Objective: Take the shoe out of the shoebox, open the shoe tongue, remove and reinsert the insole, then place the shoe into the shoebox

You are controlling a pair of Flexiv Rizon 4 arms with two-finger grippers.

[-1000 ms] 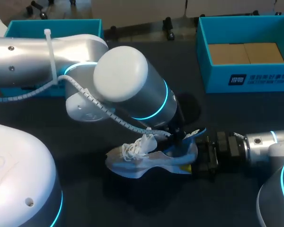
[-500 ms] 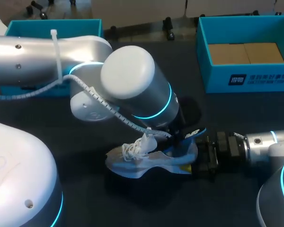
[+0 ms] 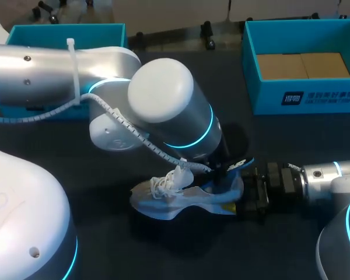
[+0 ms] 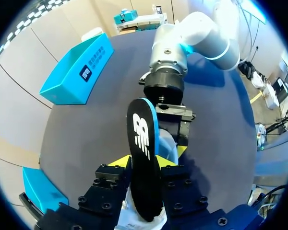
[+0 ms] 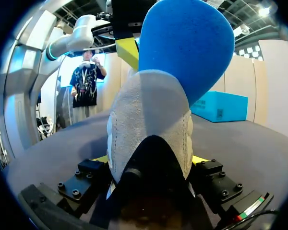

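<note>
Just below the middle of the head view, on the dark table [image 3: 93,181]: pale grey shoe [image 3: 181,201], toe toward the left of the frame, heel toward the right, white laces [image 3: 166,182] loose in a tangle on top.

Heel clamped in the black right gripper [image 3: 249,197], at the end of the silver right arm [image 3: 332,181] entering from the right edge. From the right wrist camera, grey suede heel wedged between both yellow-tipped fingers and pressed from two sides.

Rising out of the shoe's opening: insole [image 4: 144,158], black on top, blue underneath, standing nearly upright above the heel. Pinched from two sides by the left gripper [image 4: 146,160], one yellow tip tight against each side. Left gripper itself mostly hidden in the head view beneath the bulky white and silver left arm [image 3: 163,105], reaching in from the left edge to the centre.

Well apart from the shoe, at the upper right of the head view: open teal shoebox [image 3: 297,96] with brown cardboard [image 3: 303,65] in its bottom. At the upper left, partly behind the left arm: second teal box [image 3: 64,32].
</note>
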